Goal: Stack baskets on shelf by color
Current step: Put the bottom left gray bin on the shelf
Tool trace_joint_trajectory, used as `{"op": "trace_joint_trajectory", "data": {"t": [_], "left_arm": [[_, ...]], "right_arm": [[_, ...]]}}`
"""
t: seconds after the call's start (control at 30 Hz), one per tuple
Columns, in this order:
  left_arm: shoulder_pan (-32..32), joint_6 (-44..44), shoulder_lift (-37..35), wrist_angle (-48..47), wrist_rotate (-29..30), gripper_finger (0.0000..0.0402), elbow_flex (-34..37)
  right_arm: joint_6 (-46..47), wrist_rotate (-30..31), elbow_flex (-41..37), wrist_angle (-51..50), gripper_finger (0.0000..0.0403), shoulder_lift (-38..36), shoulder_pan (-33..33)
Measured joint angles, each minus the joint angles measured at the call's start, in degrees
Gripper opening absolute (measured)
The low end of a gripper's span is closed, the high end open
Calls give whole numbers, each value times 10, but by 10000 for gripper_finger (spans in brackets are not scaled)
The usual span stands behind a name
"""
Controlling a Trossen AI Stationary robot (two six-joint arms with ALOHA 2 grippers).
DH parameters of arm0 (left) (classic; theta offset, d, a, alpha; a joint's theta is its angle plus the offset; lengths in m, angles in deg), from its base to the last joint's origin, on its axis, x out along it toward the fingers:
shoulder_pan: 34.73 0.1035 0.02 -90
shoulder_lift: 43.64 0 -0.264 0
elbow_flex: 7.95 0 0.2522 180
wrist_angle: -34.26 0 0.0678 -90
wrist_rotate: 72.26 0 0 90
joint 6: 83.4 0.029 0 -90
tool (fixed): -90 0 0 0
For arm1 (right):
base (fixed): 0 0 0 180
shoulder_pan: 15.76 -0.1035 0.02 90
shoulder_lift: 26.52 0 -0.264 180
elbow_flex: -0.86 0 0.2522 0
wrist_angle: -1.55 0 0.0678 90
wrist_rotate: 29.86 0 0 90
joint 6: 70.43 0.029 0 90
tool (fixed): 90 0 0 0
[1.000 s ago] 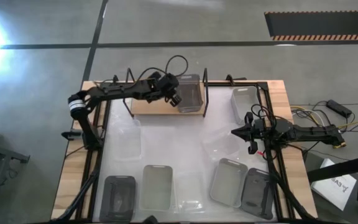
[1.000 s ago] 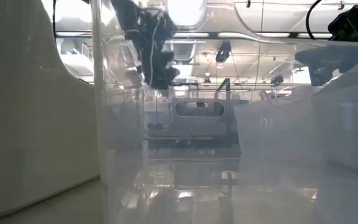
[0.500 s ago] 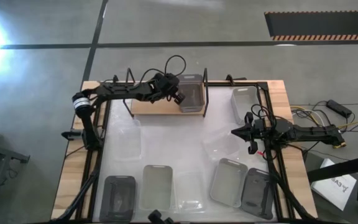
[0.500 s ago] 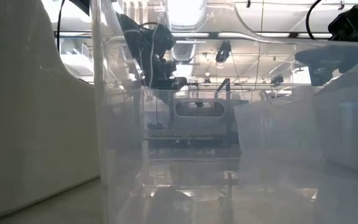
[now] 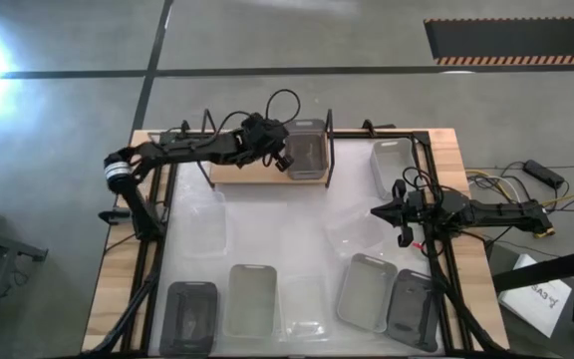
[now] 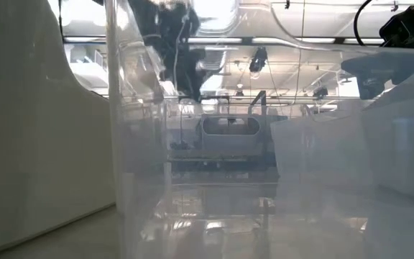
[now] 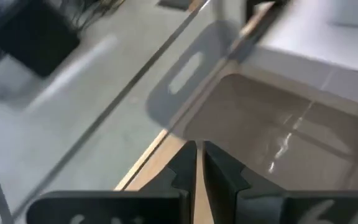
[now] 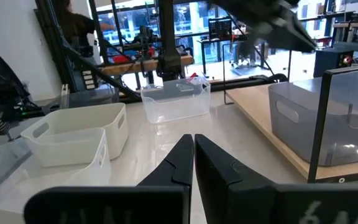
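A grey basket stands by its base at the right end of the shelf, a wooden board in a black wire frame. My left gripper hovers, shut, just left of that basket, above the bare board; the left wrist view shows the basket's handle slot ahead of the gripper. In the low view the left gripper hangs above the basket. My right gripper waits, shut, over the table's right side, touching nothing.
On the table lie translucent white baskets, light grey ones and dark grey ones. A translucent basket stands right before the low camera. Black frame rails run along both table sides.
My left gripper dipped toward the grey basket's left wall, then rose again and drew back a little toward the table's left. The basket stays at the shelf's right end.
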Motion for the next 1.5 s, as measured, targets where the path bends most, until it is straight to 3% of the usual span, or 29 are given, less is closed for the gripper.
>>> {"op": "trace_joint_trajectory", "data": {"t": [0.2,0.33,0.6,0.83,1.07,1.27,1.5], "left_arm": [[-146,69,-68,-71,2,11,6],[-262,69,-82,-95,6,11,6],[-435,-77,-73,-117,6,22,6],[-568,-190,-60,-115,21,110,-1],[-659,-315,28,-119,27,185,-45],[-703,-436,113,-186,18,192,-130],[-719,-565,199,-362,-35,192,-219]], "right_arm": [[0,0,0,0,9,0,0],[0,0,0,0,9,0,0],[0,0,0,0,9,0,0],[0,0,0,0,9,0,0],[0,0,0,0,9,0,0],[0,0,0,0,9,0,0],[0,0,0,0,9,0,0]]}}
